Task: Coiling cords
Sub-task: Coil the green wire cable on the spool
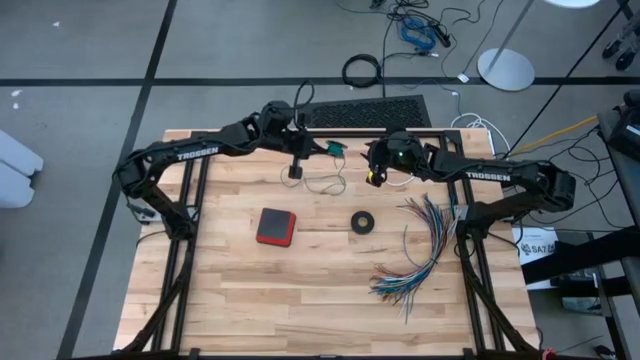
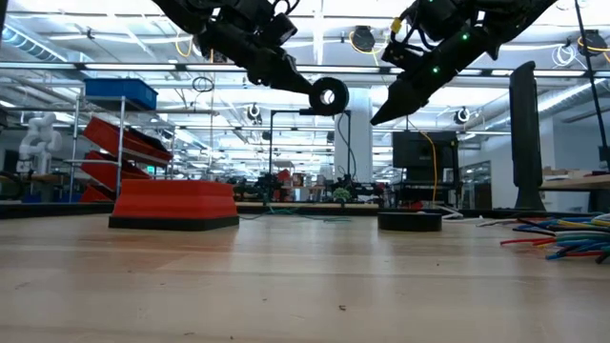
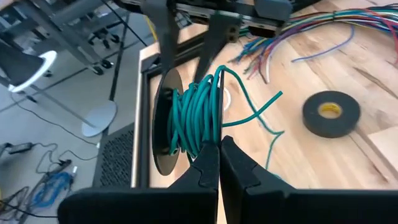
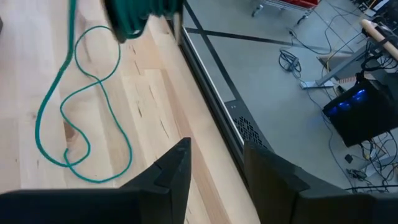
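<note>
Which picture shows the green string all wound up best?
The left wrist view: the teal-green cord sits coiled just beyond the shut left gripper. The right wrist view shows its loose loops, the high view a speck; I can't find it in the low view.

Grey floor [image 1: 80, 60] crossed by dark tape lines, round white lamp base [image 1: 505, 68] beyond the wooden table [image 1: 300, 290], loose cables [image 1: 415, 30] nearby, ceiling strip lights [image 2: 114, 67], red shelving [image 2: 114, 152] behind.

A box [image 1: 275, 226] lies left of a tape ring [image 1: 363, 222], with a wire bundle [image 1: 420, 255] to its right.
</note>
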You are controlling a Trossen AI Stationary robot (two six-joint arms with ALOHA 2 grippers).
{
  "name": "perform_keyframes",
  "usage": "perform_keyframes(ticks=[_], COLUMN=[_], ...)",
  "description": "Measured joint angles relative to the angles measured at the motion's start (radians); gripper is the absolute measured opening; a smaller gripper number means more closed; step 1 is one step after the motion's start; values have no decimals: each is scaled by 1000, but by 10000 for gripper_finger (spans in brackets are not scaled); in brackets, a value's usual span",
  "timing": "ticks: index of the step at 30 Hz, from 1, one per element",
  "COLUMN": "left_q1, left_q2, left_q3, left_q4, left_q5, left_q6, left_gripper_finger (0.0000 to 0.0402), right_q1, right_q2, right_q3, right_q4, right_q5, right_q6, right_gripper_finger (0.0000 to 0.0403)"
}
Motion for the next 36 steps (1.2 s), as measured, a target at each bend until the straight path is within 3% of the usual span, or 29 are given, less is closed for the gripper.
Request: perform_keyframes(ticks=[18, 27, 36], left_q1=[-3, 17, 68], left_q2=[-2, -3, -3], left_q3=[6, 112, 194], left_q4=[-20, -274, -425], left_q5=[125, 204, 394], left_q6=[-2, 74, 77], left_gripper_finger=[0, 0, 0], right_q1=[0, 0, -1], right_q2=[0, 2, 2], right_q3=[0, 0, 0], right_q4=[11, 14, 15], right_q5=[-4, -4, -4], right_q6=[-5, -26, -32], right_gripper_finger=[135, 135, 135])
